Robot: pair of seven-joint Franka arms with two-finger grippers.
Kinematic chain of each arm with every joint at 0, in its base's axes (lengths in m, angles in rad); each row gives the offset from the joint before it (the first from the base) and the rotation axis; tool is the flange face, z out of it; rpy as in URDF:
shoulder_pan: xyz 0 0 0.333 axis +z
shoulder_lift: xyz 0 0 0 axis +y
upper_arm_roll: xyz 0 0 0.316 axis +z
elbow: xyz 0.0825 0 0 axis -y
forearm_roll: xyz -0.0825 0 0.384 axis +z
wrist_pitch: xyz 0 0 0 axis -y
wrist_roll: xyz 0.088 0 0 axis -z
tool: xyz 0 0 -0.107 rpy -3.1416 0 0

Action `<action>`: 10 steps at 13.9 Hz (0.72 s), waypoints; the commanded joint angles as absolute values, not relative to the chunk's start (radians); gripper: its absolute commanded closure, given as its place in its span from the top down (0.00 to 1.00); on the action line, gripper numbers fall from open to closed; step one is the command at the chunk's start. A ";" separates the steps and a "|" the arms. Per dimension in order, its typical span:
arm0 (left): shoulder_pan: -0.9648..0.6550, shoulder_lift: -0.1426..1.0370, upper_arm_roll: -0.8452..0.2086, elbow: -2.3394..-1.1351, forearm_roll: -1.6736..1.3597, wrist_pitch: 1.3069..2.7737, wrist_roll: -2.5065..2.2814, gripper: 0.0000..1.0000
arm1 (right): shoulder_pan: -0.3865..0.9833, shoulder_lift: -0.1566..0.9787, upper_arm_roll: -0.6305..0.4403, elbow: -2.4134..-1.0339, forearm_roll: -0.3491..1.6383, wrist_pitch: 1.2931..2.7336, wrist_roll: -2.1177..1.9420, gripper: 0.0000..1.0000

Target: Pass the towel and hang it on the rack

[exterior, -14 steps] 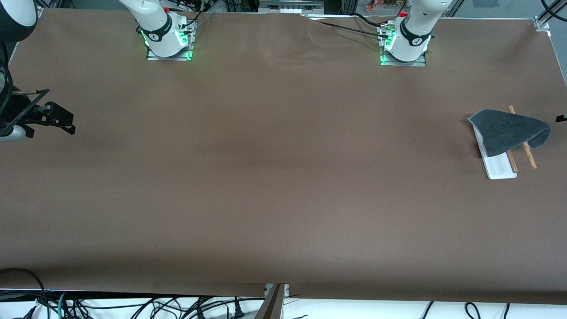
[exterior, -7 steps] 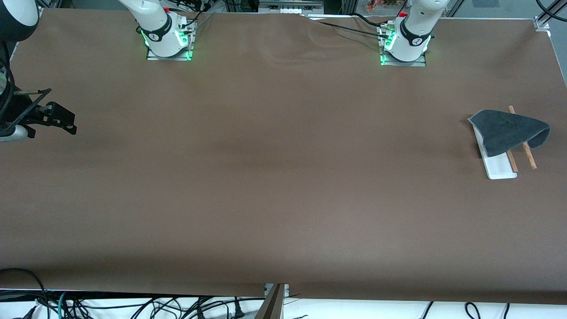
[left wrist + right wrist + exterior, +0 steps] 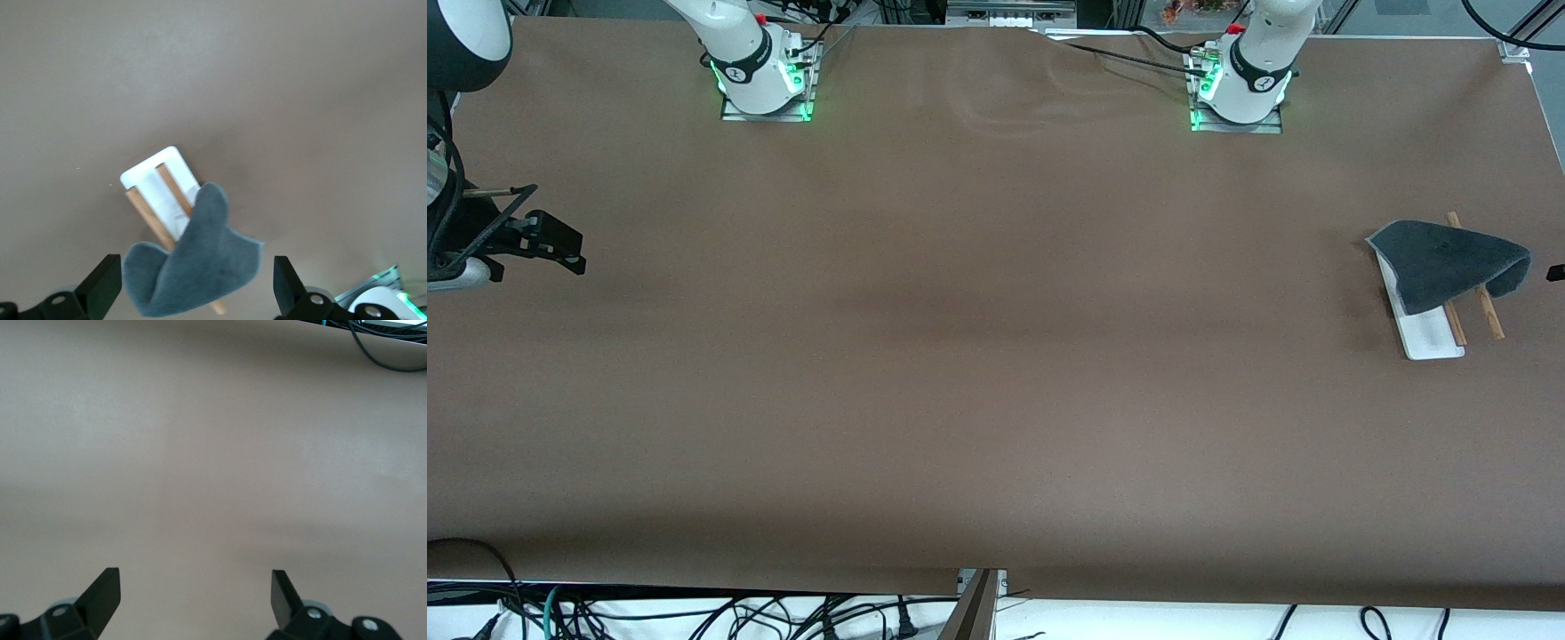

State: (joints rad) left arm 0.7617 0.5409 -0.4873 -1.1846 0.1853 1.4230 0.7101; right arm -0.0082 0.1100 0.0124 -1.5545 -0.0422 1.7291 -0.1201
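The dark grey towel (image 3: 1445, 260) hangs draped over the rack's two brown rods (image 3: 1489, 316), near the left arm's end of the table. The rack's white base (image 3: 1432, 336) shows below it. In the left wrist view the towel (image 3: 193, 263) covers one end of the rods (image 3: 150, 217) and part of the base (image 3: 150, 172). My left gripper (image 3: 197, 287) is open and empty above the towel, not touching it; only a dark tip (image 3: 1556, 272) shows in the front view. My right gripper (image 3: 560, 249) is open and empty over bare table (image 3: 193, 587) at the right arm's end.
The brown table cover (image 3: 978, 338) stretches between the two arms. Both arm bases (image 3: 765, 80) (image 3: 1240, 89) stand along the edge farthest from the front camera. Cables hang below the near edge (image 3: 694, 613).
The towel and rack have not moved. My right gripper has drifted slightly toward the table's middle. The left gripper's tip left the front view, then reappeared lower at its edge.
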 commanded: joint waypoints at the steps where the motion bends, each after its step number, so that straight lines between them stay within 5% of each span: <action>1: 0.652 0.450 -0.469 -1.247 0.199 1.400 0.539 1.00 | -0.015 0.117 0.020 -1.532 -0.041 1.726 -0.110 1.00; 7: 0.523 0.214 -0.440 -1.504 0.069 1.485 0.255 1.00 | -0.017 0.118 0.020 -1.532 -0.038 1.726 -0.115 1.00; 10: 0.358 0.094 -0.268 -1.652 0.002 1.569 0.233 1.00 | -0.015 0.118 0.021 -1.531 -0.040 1.727 -0.117 1.00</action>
State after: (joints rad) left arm 0.4494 0.2164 -0.3815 -1.5020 0.0467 1.5007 0.2468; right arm -0.0083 0.1104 0.0124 -1.5541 -0.0422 1.7298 -0.1194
